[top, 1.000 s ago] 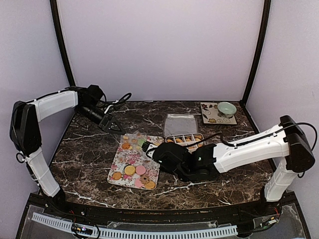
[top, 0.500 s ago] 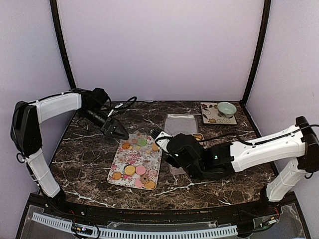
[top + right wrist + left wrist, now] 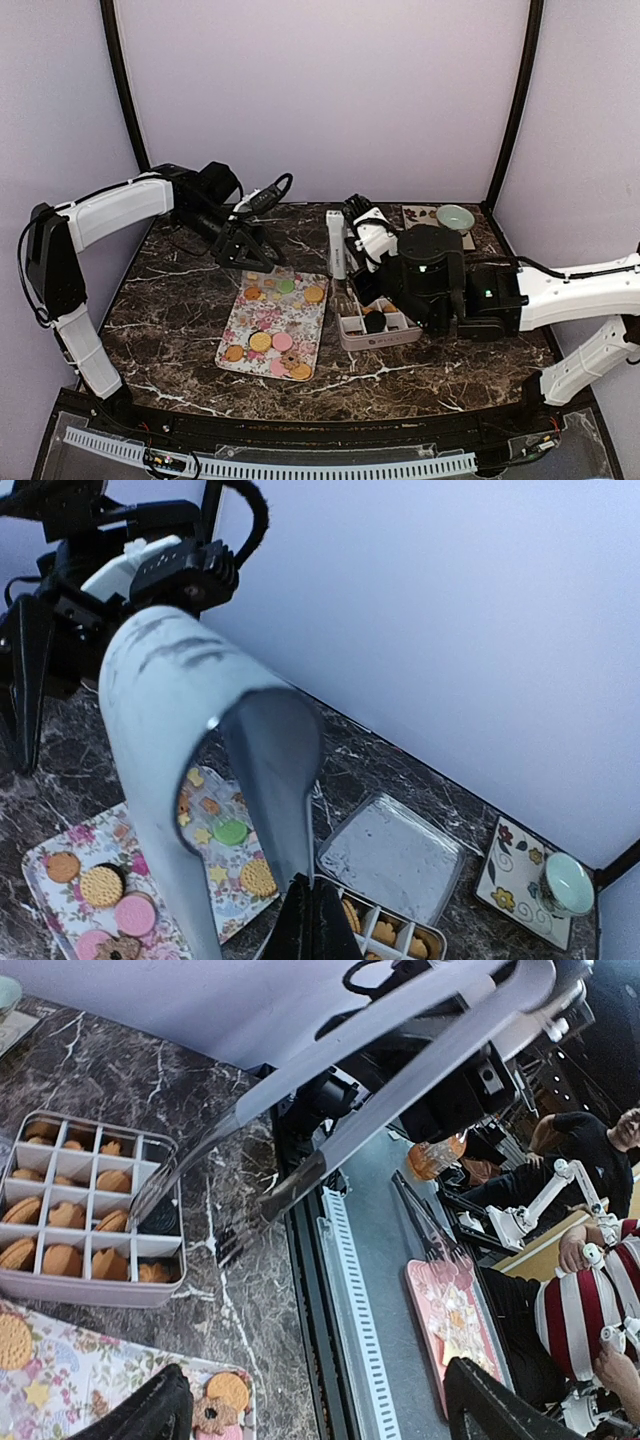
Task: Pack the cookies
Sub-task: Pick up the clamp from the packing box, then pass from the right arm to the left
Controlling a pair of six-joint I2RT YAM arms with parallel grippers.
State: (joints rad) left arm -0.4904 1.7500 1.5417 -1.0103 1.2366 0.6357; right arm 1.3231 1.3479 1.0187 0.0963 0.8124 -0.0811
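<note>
Loose cookies (image 3: 261, 341) lie on a floral tray (image 3: 243, 312), and more fill a divided box (image 3: 352, 334) right of it. My right gripper (image 3: 310, 920) is shut on the metal tongs (image 3: 170, 730) and sits high over the box (image 3: 395, 935). The tongs (image 3: 330, 1070) slant down, their tips spread just above the near side of the box (image 3: 60, 1288). I cannot tell whether a cookie sits between the tips. My left gripper (image 3: 250, 255) hangs open and empty above the tray's far end. Tray cookies (image 3: 228, 1392) show beside its left finger (image 3: 150, 1415).
The box's clear lid (image 3: 390, 855) lies behind the box. A patterned tile with a green cup (image 3: 455, 218) stands at the back right corner. The table's front edge and a slotted rail (image 3: 300, 468) run along the near side.
My right arm has risen, carrying the tongs. My left gripper has moved right, toward the tray's far end, staying open.
</note>
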